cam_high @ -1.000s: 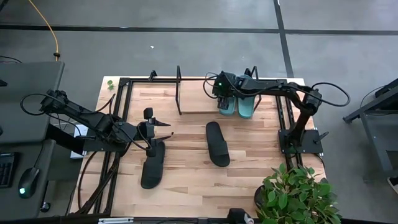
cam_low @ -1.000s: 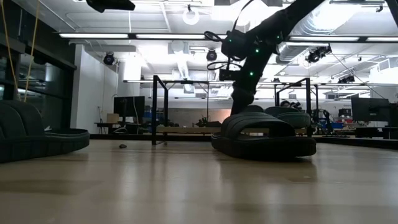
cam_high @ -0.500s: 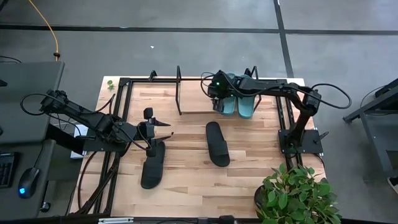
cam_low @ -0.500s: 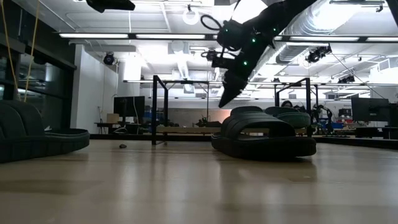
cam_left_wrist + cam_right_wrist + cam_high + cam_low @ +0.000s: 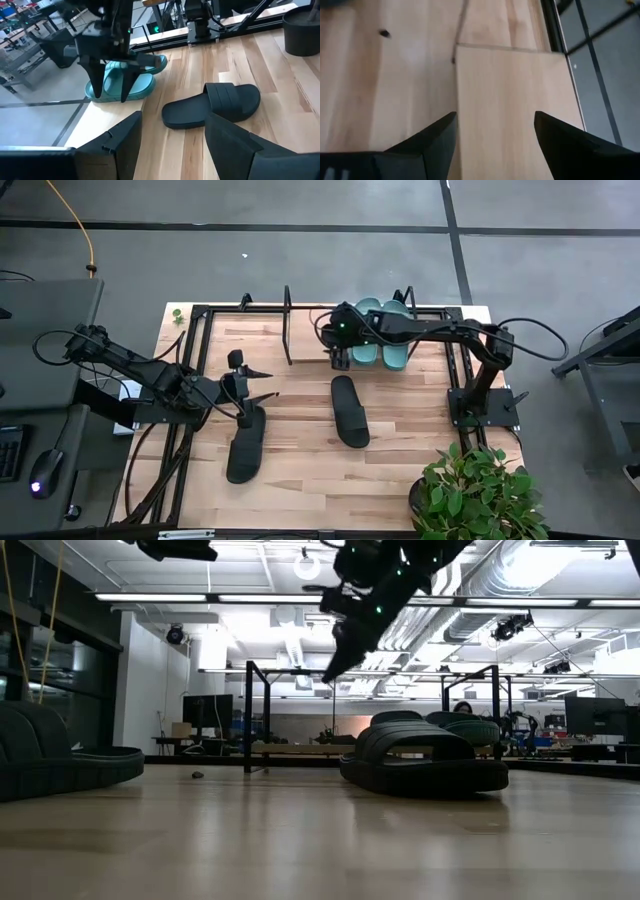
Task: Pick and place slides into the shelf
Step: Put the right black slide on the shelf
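A potted plant (image 5: 475, 490) stands at the table's near right corner. Two teal slides (image 5: 383, 345) lie side by side on the shelf (image 5: 310, 345); two black slides (image 5: 349, 410) rest on the table. The right gripper (image 5: 337, 358) hangs wide open and empty, having drawn left off the teal pair. The left gripper (image 5: 243, 385) hovers open, seemingly above one black slide. Only the right wrist view shows the shelf board's edge up close.
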`<state>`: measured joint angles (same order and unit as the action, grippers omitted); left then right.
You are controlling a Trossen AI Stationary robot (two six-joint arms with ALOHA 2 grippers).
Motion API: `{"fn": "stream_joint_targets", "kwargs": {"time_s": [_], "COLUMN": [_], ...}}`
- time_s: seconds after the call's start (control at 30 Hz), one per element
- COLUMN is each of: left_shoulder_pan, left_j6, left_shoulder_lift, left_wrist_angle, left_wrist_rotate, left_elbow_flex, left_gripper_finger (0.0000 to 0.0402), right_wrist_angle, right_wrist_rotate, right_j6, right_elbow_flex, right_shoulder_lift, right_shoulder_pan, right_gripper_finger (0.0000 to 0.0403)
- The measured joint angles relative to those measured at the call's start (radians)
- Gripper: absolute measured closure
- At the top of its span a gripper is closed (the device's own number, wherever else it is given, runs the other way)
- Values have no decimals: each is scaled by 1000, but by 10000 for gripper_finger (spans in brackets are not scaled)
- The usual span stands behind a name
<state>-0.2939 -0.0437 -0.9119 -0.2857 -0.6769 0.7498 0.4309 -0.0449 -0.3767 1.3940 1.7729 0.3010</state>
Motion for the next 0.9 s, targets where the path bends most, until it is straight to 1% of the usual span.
{"fn": "stream_joint_targets", "kwargs": {"time_s": [0.1,0.37,0.63,0.9], "left_shoulder_pan": [0,0,0,0], "left_j6": [0,14,29,33], "left_shoulder_lift": [0,0,0,0], "left_wrist_angle": [-3,-34,-63,-63], "left_wrist_rotate": [0,-1,-16,-16], "left_elbow_flex": [0,0,0,0], "left_gripper_finger": [204,204,204,204], "right_wrist_angle": [2,45,108,112], "right_wrist_rotate": [14,134,139,131], "right_j6": [9,67,131,186], "right_elbow_flex": [21,41,41,41], "right_shoulder_lift": [0,0,0,0], "right_shoulder_pan": [-27,-98,-199,-304], "right_gripper_finger": [149,149,149,149]}}
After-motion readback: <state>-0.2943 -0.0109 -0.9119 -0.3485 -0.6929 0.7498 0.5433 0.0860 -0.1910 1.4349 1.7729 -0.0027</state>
